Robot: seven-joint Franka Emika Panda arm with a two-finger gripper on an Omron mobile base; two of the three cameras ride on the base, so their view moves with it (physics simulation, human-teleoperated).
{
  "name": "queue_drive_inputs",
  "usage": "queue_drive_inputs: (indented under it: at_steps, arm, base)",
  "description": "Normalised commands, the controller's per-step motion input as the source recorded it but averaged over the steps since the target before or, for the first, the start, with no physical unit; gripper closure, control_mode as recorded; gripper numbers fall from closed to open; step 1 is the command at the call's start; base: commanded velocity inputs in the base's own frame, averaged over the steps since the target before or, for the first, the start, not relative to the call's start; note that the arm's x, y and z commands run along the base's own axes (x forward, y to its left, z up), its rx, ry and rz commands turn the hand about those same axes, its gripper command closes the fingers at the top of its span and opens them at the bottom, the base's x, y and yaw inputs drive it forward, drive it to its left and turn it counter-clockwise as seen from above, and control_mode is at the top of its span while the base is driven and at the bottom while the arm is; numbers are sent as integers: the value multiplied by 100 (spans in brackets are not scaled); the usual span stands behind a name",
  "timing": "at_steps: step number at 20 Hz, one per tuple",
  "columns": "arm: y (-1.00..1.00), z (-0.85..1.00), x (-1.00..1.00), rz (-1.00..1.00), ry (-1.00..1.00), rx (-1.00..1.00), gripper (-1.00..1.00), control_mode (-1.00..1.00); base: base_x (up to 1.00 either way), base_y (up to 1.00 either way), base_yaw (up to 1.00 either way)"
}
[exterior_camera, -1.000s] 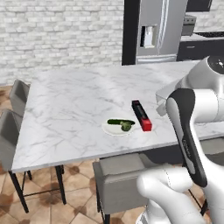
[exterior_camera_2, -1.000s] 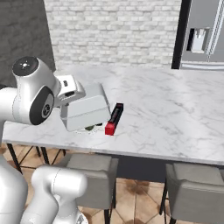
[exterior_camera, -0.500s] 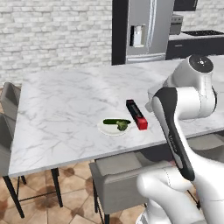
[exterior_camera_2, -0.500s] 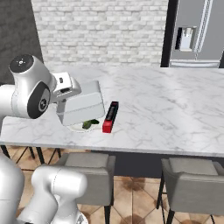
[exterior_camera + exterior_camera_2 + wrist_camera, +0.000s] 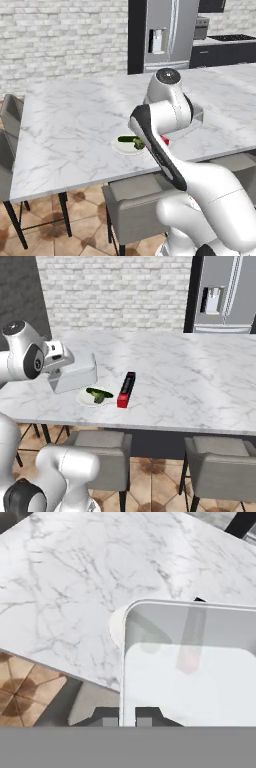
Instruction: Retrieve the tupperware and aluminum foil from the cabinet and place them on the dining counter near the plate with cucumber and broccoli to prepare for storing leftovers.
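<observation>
My gripper point(image 5: 127, 714) is clamped on the near edge of the tupperware point(image 5: 75, 373), holding the box clear of the dining counter point(image 5: 200, 386).

Landmark: the plate point(image 5: 91, 398).
- The tupperware hangs above and just to the arm's side of the plate, its near corner overlapping the plate's rim in the hand view. Through the translucent box I can make out the plate and the foil carton below.
- The cucumber point(image 5: 99, 392) lies on the plate with other green food beside it.
- The aluminum foil point(image 5: 126, 389) rests on the counter just beside the plate, on the side away from my arm, its long axis running from the near counter edge toward the far wall.

Judgement: the foil is already delivered. The box must come down on bare marble beside the plate, not onto it. The free space lies on the plate's arm side.
</observation>
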Motion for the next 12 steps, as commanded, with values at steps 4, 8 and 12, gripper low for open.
queue_drive_inputs:
  at_steps: [4,8,12]
  arm:
    - [100,-55,59,-5,4,-3,100,-100]
    - [93,-52,47,-8,-1,0,100,-100]
    - [55,-48,27,-2,-7,9,100,-100]
  base:
    - [0,0,0]
    - [0,0,0]
    - [0,0,0]
